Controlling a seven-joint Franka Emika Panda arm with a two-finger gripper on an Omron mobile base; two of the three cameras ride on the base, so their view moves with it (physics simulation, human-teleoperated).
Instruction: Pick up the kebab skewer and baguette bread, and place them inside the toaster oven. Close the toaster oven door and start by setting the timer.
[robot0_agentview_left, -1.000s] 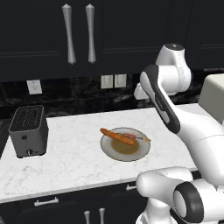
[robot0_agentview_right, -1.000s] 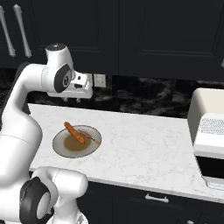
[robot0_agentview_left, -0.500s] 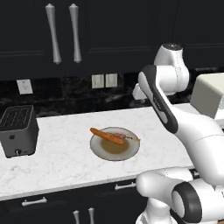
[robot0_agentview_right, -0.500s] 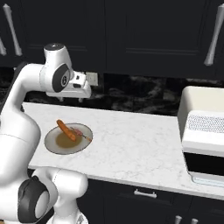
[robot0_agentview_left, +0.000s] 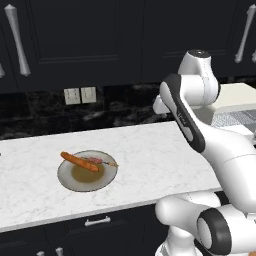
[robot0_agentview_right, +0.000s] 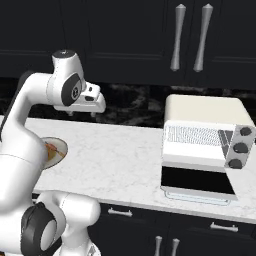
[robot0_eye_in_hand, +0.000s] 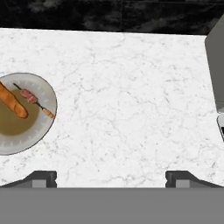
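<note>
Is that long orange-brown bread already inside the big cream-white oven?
No, the long orange-brown baguette loaf lies on the round grey plate beside the thin meat skewer.

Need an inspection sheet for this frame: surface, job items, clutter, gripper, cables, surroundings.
Surface: white marble counter, bare between plate and oven.
Job's things: baguette and kebab skewer side by side on the plate; toaster oven at the counter's right end, door open.
Clutter: nothing seen.
Gripper: gripper open, holding nothing, above the counter, fingers wide apart.
Cables: nothing seen.
Surroundings: dark cabinets, black backsplash, wall outlets.
</note>
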